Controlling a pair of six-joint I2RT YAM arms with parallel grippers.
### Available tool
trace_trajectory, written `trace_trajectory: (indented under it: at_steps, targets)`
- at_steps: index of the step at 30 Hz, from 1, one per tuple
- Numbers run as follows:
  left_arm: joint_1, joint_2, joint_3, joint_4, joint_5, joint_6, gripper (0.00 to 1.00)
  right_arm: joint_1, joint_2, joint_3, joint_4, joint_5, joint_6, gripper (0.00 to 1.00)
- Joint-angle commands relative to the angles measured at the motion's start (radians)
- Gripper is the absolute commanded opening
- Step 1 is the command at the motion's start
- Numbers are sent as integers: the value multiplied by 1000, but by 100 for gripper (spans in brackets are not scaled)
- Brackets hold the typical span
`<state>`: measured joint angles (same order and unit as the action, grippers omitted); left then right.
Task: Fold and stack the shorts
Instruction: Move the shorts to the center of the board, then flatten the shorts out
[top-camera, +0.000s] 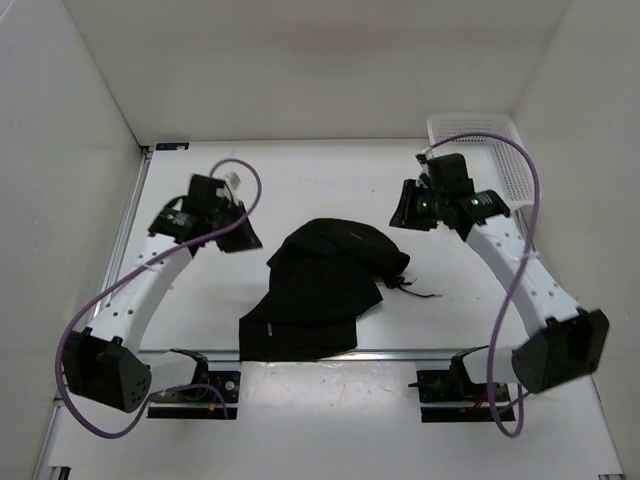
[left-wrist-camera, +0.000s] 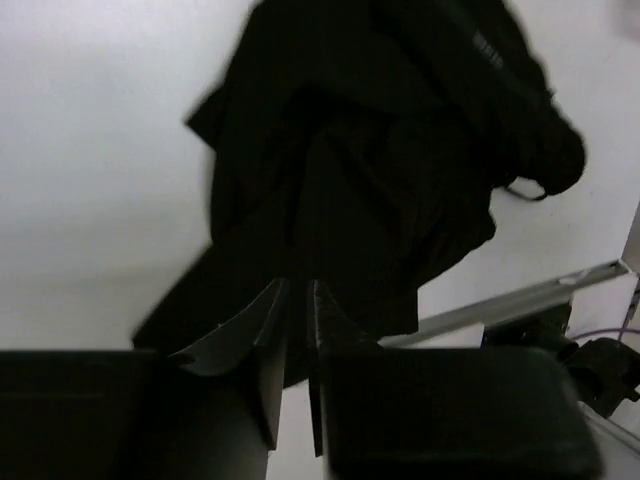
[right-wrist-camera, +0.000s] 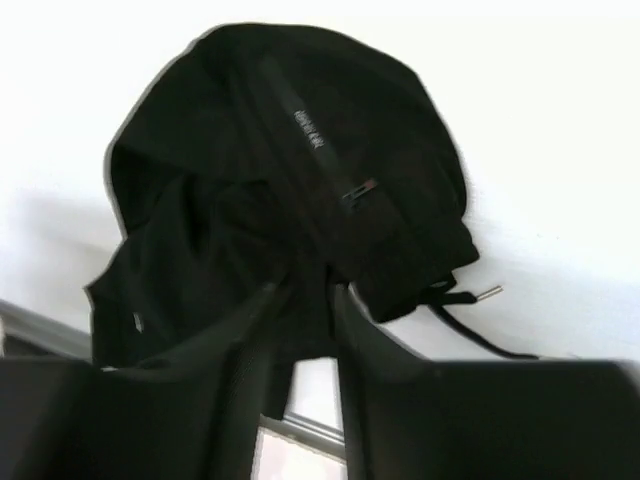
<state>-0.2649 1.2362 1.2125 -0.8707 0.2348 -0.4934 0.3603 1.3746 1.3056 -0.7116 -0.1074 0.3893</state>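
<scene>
The black shorts lie crumpled in a heap at the table's middle, one leg spread toward the near edge. Their drawstring trails to the right. My left gripper hovers just left of the heap. In the left wrist view its jaws are nearly together with nothing between them, above the shorts. My right gripper hovers at the heap's upper right. In the right wrist view its jaws leave only a narrow empty gap above the shorts and the drawstring's metal tip.
A white perforated basket stands at the back right corner, behind the right arm. A metal rail runs along the near edge by the arm bases. White walls close in the table on the left, back and right.
</scene>
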Motion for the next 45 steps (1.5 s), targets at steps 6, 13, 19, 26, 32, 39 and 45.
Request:
trace_trajectory:
  at_steps: [6, 13, 19, 26, 32, 39, 45]
  targets:
    - [-108, -179, -390, 15, -91, -312, 92, 98, -160, -308, 37, 29, 167, 55]
    - [-117, -110, -570, 78, -68, -384, 100, 207, -160, -499, 107, -40, 343, 99]
    - [-146, -11, -614, 111, -124, -405, 100, 207, -96, -555, 236, -81, 433, 96]
    - [-146, 43, -625, 139, -158, -436, 73, 218, 36, -536, 316, -115, 451, 77]
    - [-155, 87, -584, 139, -176, -422, 10, 279, 124, -405, 264, -26, 422, 6]
    - [-50, 287, -159, 69, -276, -292, 10, 151, 329, 177, 131, 14, 255, 0]
    - [47, 562, 690, -209, -404, -172, 10, -22, 605, 986, -8, -130, 161, 0]
